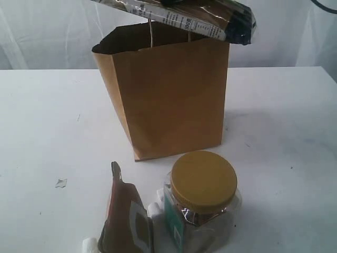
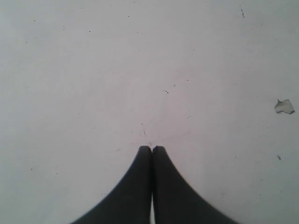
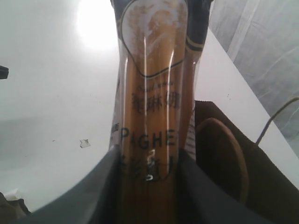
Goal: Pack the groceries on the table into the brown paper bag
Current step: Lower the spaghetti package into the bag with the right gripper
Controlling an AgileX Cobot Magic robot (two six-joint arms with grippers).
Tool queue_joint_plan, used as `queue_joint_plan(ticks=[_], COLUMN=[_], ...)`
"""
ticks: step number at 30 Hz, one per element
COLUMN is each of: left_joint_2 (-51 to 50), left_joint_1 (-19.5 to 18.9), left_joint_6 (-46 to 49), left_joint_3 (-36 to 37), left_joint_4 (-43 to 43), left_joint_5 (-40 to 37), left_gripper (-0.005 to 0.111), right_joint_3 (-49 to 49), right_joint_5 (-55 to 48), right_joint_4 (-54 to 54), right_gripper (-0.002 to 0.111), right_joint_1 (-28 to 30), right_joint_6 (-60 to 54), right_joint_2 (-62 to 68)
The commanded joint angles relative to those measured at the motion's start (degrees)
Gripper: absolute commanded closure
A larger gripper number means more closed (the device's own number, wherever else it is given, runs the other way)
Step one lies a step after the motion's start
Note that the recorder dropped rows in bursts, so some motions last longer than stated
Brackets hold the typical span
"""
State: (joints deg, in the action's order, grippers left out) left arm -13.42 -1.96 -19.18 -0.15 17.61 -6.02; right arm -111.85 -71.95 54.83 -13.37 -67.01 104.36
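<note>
While the right claw squeezes the long shiny spaghetti packet, which reads "PAGHE", the packet lies slanted just above the open top of the brown paper bag. The boxy bag stands on the smooth white table. In front of the bag sit a clear jar with a round yellow lid and a crinkly brown pouch. The left claw is pinched shut, empty

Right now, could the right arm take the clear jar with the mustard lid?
Probably not yet. The right pincer is closed on the spaghetti packet, held above the brown paper bag, so it has no free grip. The clear jar stands apart from the bag with its lid uncovered.
</note>
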Motion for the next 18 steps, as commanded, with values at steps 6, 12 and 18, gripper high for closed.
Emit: queue_joint_plan(ticks=[6, 12, 18], left_joint_2=[0.2, 0.2, 0.2], left_joint_1=[0.1, 0.1, 0.1], left_joint_6=[-0.1, -0.1, -0.1], left_joint_3=[0.2, 0.2, 0.2], left_joint_4=[0.0, 0.0, 0.0], left_joint_5=[0.0, 0.0, 0.0], left_gripper=[0.107, 0.107, 0.107], right_joint_3=[0.4, 0.7, 0.7], right_joint_5=[2.0, 2.0, 3.7], right_joint_4=[-0.5, -6.6, -6.7], right_gripper=[0.108, 0.108, 0.108], right_joint_1=[-0.7, -1.5, -1.5], right_joint_6=[0.9, -0.9, -8.5], right_joint_2=[-0.9, -0.1, 0.1])
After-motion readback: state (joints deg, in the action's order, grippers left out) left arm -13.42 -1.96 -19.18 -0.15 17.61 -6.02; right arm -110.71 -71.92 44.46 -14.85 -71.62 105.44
